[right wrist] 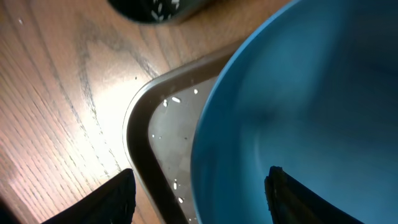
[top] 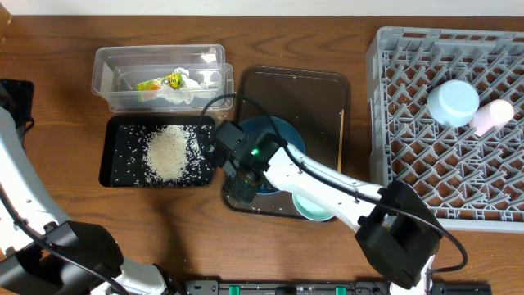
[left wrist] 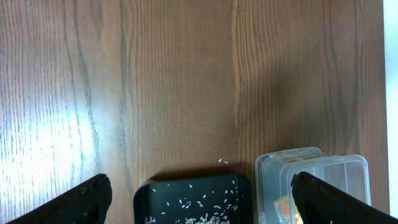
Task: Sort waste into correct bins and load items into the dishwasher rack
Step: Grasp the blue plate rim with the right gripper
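The dark-blue plate (top: pixel 274 133) lies on a brown tray (top: pixel 319 90), and my right gripper (top: pixel 239 182) hangs over its left rim. In the right wrist view the gripper (right wrist: pixel 202 199) is open: one finger is outside the tray edge (right wrist: pixel 146 124), the other over the plate (right wrist: pixel 298 93). Rice (top: pixel 168 152) is heaped in the black tray (top: pixel 115 164). The wrapper (top: pixel 176 86) is in the clear tub (top: pixel 110 74). A pale bowl (top: pixel 453 102) and a pink cup (top: pixel 493 115) sit in the grey rack (top: pixel 409 164). My left gripper (left wrist: pixel 199 205) stands open to the left of the black tray (left wrist: pixel 186 199).
A mint bowl (top: pixel 315 209) shows under the right arm at the brown tray's front edge. A thin wooden stick (top: pixel 341 131) lies along that tray's right side. Stray rice grains dot the tray floor beside the plate. The clear tub (left wrist: pixel 323 171) shows beside the left gripper's right finger in the left wrist view.
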Tool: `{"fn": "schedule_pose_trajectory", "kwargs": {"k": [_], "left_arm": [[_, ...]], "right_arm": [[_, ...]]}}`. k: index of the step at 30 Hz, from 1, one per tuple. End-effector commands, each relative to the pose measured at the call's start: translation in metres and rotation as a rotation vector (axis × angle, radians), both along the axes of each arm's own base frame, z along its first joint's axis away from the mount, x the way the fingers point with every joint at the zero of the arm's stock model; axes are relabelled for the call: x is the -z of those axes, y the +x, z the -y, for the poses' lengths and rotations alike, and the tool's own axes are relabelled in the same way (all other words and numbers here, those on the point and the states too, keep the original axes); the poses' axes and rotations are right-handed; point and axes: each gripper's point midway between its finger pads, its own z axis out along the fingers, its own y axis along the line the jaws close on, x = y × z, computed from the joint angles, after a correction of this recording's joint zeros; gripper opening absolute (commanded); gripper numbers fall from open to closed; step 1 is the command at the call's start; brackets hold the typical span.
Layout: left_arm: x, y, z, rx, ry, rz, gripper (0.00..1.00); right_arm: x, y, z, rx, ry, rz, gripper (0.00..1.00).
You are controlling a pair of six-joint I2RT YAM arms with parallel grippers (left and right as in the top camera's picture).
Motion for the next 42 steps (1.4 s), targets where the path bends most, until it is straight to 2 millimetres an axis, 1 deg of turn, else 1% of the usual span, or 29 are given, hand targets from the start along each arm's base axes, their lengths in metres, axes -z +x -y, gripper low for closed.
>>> {"fn": "schedule_pose_trajectory", "kwargs": {"k": [1,3,7,10,12,13,15,17,20,23,25,27,31,38,40,42], "left_arm": [[0.003,-0.002,-0.001,0.001,-0.001,-0.014,0.95],[0.003,-0.002,-0.001,0.001,-0.001,-0.014,0.94],[0.003,-0.002,-0.001,0.000,-0.001,-0.015,0.94],[0.003,-0.002,-0.001,0.001,-0.002,-0.015,0.95],[0.003,-0.002,-0.001,0.001,-0.001,-0.014,0.94],[0.003,-0.002,-0.001,0.001,-0.001,-0.014,0.94],[0.003,-0.002,-0.001,0.001,-0.001,-0.014,0.94],[0.003,-0.002,-0.001,0.001,-0.001,-0.014,0.94],[0.003,-0.002,-0.001,0.001,-0.001,-0.014,0.94],[0.003,-0.002,-0.001,0.001,-0.001,-0.014,0.94],[0.003,-0.002,-0.001,0.001,-0.001,-0.014,0.94],[0.003,-0.002,-0.001,0.001,-0.001,-0.014,0.95],[0.003,-0.002,-0.001,0.001,-0.001,-0.014,0.94],[0.003,-0.002,-0.001,0.000,-0.001,-0.015,0.94],[0.003,-0.002,-0.001,0.001,-0.001,-0.014,0.94],[0.003,-0.002,-0.001,0.001,-0.001,-0.014,0.95]], "right_arm": [[0.018,-0.011,0.006,-0.040,-0.021,-0.031,0.67],[0.022,-0.013,0.008,-0.040,-0.026,-0.035,0.66],[0.025,-0.015,0.011,-0.040,-0.033,-0.041,0.60],[0.025,-0.014,0.009,-0.041,-0.027,-0.037,0.51],[0.024,-0.014,0.007,-0.040,-0.023,-0.034,0.41],[0.024,-0.015,0.007,-0.041,-0.022,-0.033,0.37],[0.024,-0.014,0.006,-0.041,-0.021,-0.033,0.33],[0.024,-0.015,0.007,-0.041,-0.022,-0.033,0.33],[0.025,-0.015,0.007,-0.042,-0.025,-0.035,0.37],[0.030,-0.014,0.008,-0.054,-0.032,-0.031,0.38],[0.038,-0.015,0.008,-0.059,-0.045,-0.039,0.38],[0.043,-0.015,0.009,-0.058,-0.055,-0.044,0.34],[0.040,-0.013,0.007,-0.048,-0.045,-0.039,0.31],[0.028,-0.006,-0.003,-0.022,-0.016,-0.024,0.13],[0.024,-0.002,-0.007,-0.021,-0.002,-0.015,0.02],[0.019,0.001,-0.011,-0.020,0.010,-0.006,0.01]]}}
